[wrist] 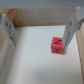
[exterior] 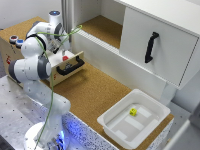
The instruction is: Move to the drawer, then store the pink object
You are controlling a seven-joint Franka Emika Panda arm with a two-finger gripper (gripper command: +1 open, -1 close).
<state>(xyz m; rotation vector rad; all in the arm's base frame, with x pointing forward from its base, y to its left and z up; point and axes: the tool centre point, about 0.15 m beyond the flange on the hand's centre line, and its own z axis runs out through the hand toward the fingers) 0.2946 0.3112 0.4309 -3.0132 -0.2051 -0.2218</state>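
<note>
Tool (wrist: 41, 31) hangs over the open drawer (exterior: 70, 64) with its jaws spread wide and nothing between them; the pink object (wrist: 57, 45) already lies on the drawer's white floor, nearer one finger than the other and apart from both. In the exterior view the drawer stands pulled out at the left of the worktop (exterior: 95, 95), its black bar handle (exterior: 71, 69) facing out. Farther right sits a white tray (exterior: 150, 107) with a small yellow piece (exterior: 133, 112). Storing looks nearly done: I judge the arm should lift straight up, clear the drawer walls, then press the front squarely at the handle to close it.
</note>
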